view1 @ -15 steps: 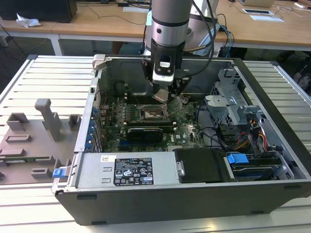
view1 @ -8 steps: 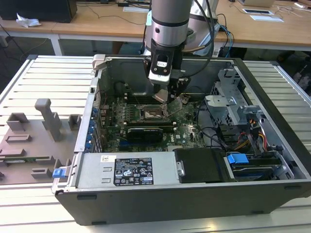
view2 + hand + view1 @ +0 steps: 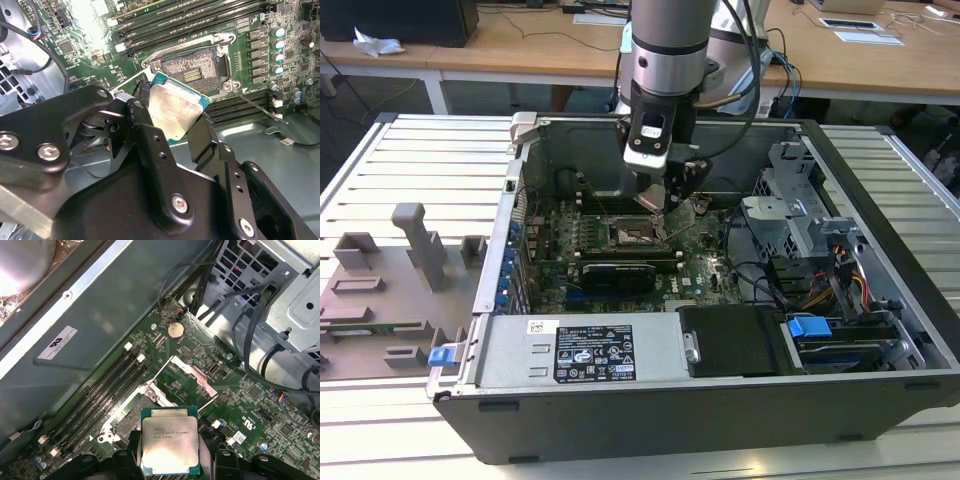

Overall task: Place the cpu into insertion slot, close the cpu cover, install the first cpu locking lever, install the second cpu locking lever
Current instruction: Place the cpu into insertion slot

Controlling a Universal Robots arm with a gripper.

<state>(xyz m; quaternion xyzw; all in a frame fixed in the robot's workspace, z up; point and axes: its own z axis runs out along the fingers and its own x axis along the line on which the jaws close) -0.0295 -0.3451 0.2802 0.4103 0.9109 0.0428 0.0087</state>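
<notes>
We see the gripper [image 3: 174, 117] with its fingers [image 3: 141, 102] clamped on opposite edges of the cpu [image 3: 167, 449], whose silvery top faces both wrist views. The chip hangs tilted just beside one corner of the insertion slot [image 3: 192, 70], not seated in it, and the slot's dark centre lies bare. The cpu cover [image 3: 194, 376] stands swung up beside the insertion slot. Long black memory slots [image 3: 200, 20] run alongside it.

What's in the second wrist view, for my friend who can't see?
A black gripper pinches a flat, square, silvery-beige metal chip by two edges, close to an open square socket with a dark centre and silver rim. Green circuit board and long black memory slots lie around the socket.
</notes>
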